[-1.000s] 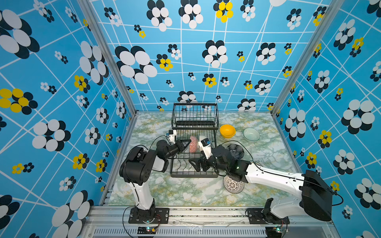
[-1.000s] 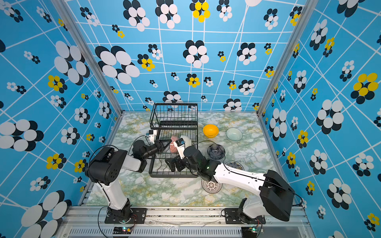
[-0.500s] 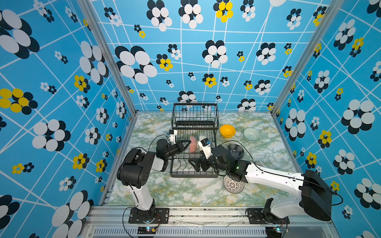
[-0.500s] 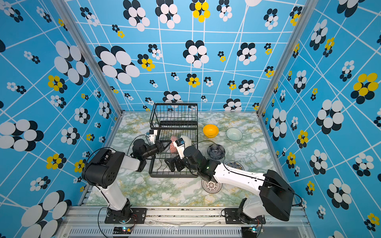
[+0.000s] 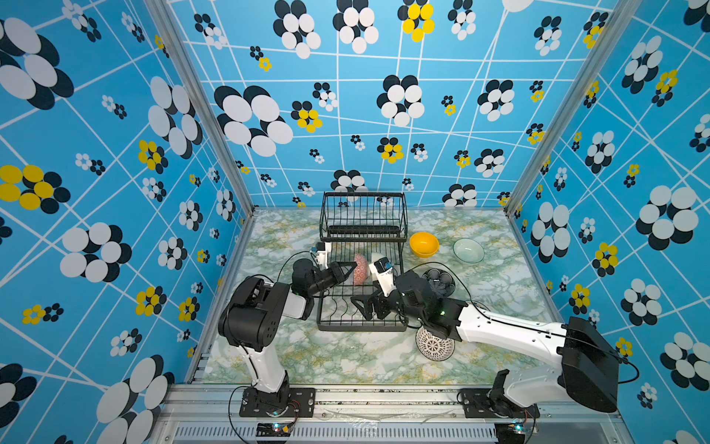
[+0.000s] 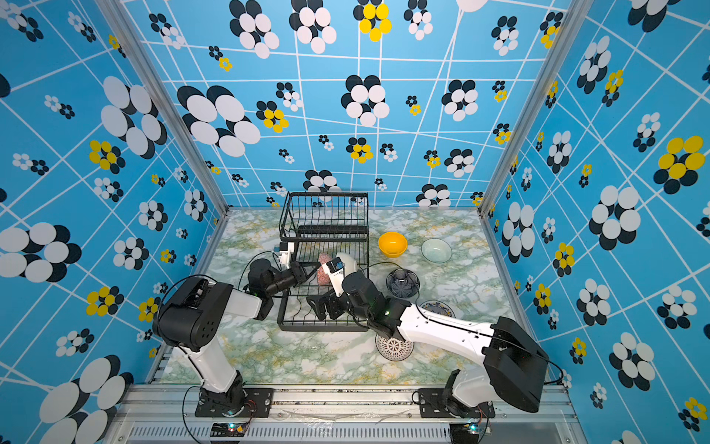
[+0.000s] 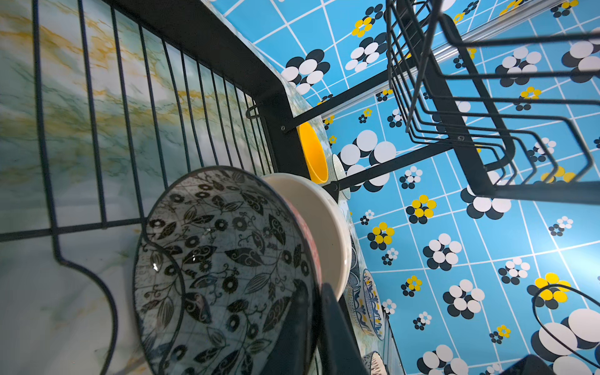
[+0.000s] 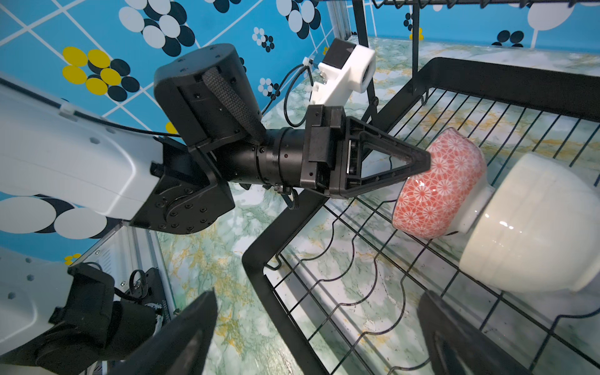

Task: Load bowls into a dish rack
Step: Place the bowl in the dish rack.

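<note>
The left pincer (image 8: 422, 162) is clenched on the rim of the pink-red bowl with a white star pattern (image 8: 438, 188), one finger inside the mouth and one outside; the left wrist view shows the rim running between the two fingers. That bowl stands on edge in the lower tray of the black wire two-tier dish rack (image 5: 361, 328), its white foot touching the cream-white bowl (image 8: 532, 227), which lies on its side just beside it in the same tray. The right pincer (image 8: 318, 324) is released, its fingers spread wide with nothing between them, and it hangs over the near part of the tray, apart from both bowls. On the marbled green-and-white surface (image 5: 345, 361), to the right of the rack, sit the plain yellow bowl (image 5: 423, 244), the clear glass bowl (image 5: 468, 250) and the dark navy bowl (image 5: 438, 278). The black-and-white patterned bowl (image 5: 434, 344) lies partly under the right arm.
</note>
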Available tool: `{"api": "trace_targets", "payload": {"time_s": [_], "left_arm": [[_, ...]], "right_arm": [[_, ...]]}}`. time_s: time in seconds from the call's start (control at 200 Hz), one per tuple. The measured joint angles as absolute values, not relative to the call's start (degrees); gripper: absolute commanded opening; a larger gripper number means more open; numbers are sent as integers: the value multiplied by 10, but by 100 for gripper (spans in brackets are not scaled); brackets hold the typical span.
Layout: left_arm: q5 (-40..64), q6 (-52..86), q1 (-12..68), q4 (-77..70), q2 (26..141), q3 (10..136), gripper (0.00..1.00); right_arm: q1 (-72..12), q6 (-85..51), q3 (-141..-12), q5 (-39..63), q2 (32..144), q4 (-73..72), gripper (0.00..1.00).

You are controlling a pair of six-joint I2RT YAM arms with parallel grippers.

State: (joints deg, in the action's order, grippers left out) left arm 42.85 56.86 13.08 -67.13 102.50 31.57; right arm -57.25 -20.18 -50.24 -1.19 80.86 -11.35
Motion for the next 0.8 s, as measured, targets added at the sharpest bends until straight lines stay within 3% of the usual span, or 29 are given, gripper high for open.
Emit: {"api": "trace_targets", "payload": {"time_s": [0.365, 0.805], "left_arm": [[428, 552, 131, -630, 997, 316, 22], [425, 539, 132, -598, 963, 301, 24]], "right_arm": [[-573, -202, -502, -12, 809, -114, 99], [-573, -202, -503, -12, 809, -113, 100]]}}
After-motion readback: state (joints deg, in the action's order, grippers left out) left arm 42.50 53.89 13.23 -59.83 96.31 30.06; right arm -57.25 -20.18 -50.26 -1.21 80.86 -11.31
